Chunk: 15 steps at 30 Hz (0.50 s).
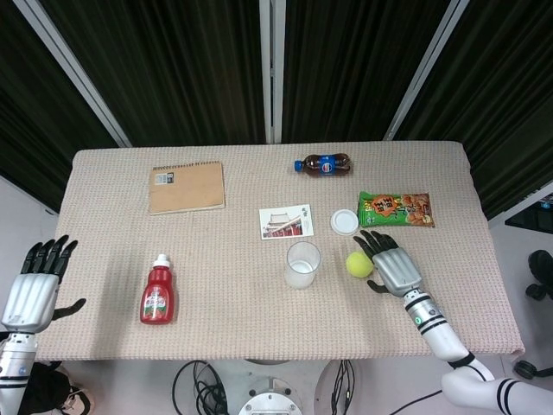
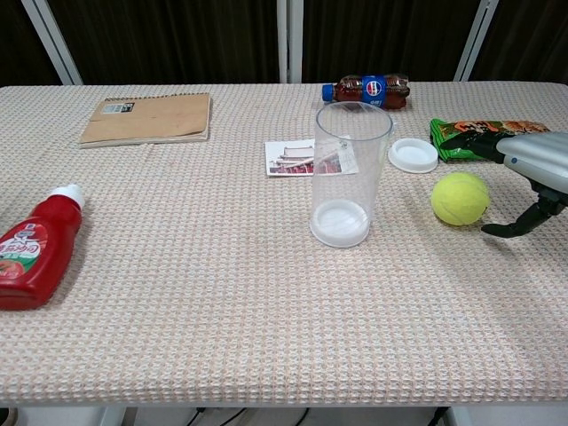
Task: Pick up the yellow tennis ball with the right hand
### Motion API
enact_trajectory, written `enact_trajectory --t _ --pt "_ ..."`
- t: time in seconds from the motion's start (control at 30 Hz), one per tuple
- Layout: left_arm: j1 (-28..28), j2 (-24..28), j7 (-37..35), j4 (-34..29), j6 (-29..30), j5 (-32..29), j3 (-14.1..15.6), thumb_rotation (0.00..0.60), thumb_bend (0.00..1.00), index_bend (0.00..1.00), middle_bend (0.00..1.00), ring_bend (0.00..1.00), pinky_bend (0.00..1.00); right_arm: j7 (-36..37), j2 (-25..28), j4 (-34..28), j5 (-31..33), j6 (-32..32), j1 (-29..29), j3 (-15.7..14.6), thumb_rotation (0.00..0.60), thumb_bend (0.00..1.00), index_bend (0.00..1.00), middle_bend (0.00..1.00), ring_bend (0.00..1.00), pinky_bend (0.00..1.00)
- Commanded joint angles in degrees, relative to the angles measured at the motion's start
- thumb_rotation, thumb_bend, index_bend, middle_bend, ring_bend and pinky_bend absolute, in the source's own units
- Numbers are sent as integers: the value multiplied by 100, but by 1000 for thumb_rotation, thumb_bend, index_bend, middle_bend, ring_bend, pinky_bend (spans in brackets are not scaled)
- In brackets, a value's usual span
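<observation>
The yellow tennis ball (image 1: 358, 264) (image 2: 460, 198) lies on the table right of a clear plastic cup (image 1: 302, 264) (image 2: 350, 173). My right hand (image 1: 390, 264) (image 2: 532, 173) hovers just right of the ball, fingers spread and holding nothing; its thumb reaches toward the table beside the ball. Whether any finger touches the ball is unclear. My left hand (image 1: 34, 290) hangs off the table's left front corner with fingers spread and nothing in it; it appears only in the head view.
A white lid (image 1: 344, 222) and a green snack bag (image 1: 396, 208) lie just behind the ball. Further back are a cola bottle (image 1: 322, 163), a postcard (image 1: 285, 221) and a brown notebook (image 1: 186, 186). A ketchup bottle (image 1: 158, 291) lies front left.
</observation>
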Motion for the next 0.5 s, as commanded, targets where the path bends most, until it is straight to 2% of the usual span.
enact_trajectory --t 0.03,0.2,0.37,0.5 --pt "-5 23 -22 -9 -19 9 11 600 112 10 0 0 0 -148 -108 68 42 41 37 4 600 197 41 114 116 281" --pt "-14 68 -112 -5 -85 -13 27 600 112 10 0 0 0 -491 -262 156 142 127 62 -16 600 277 290 252 277 458" --pt "-14 88 -203 -20 -86 27 48 600 112 10 0 0 0 -798 -300 173 258 188 61 -45 600 336 604 492 486 651" --pt "-7 113 -256 -28 -68 59 59 600 112 10 0 0 0 -782 -252 104 122 577 -9 7 600 362 727 614 567 724"
